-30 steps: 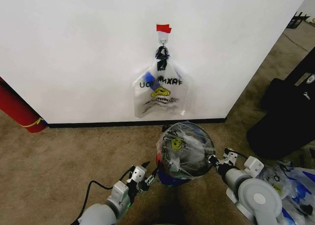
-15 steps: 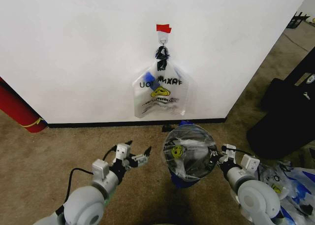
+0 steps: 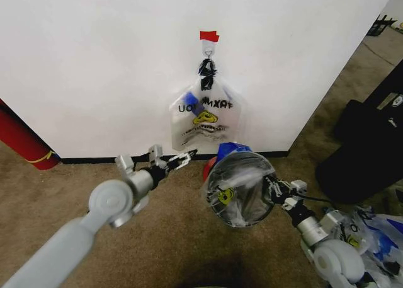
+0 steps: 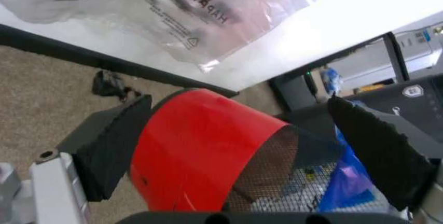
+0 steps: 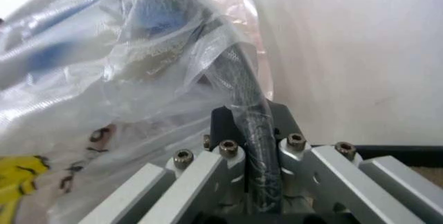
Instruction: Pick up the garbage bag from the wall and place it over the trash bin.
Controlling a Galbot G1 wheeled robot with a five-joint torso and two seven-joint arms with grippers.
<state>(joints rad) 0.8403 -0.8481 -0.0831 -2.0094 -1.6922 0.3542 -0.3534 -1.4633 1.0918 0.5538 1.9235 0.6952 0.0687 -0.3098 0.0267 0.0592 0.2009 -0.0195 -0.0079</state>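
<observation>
A clear garbage bag (image 3: 205,119) with a yellow smiley hangs from a small hook (image 3: 208,49) under red tape on the white wall (image 3: 94,61). It shows again in the left wrist view as the garbage bag (image 4: 173,6). My left gripper (image 3: 177,160) is open just below the hanging bag's lower edge, and the same left gripper (image 4: 239,105) is short of the bin's red base (image 4: 201,167), with nothing between its spread fingers. The trash bin (image 3: 240,188) is tilted, mouth towards me, with a clear bag stretched over it. My right gripper (image 3: 275,191) is shut on its plastic-covered black rim (image 5: 249,112).
A large red cylinder (image 3: 22,140) leans at the far left by the black baseboard (image 3: 126,158). A bulky black object (image 3: 365,149) stands at the right. Several loose bags (image 3: 374,234) lie on the brown carpet at the lower right.
My left arm has swung up and forward from beside the bin to just under the hanging bag. The bin in my right gripper has tipped further, its red base now showing.
</observation>
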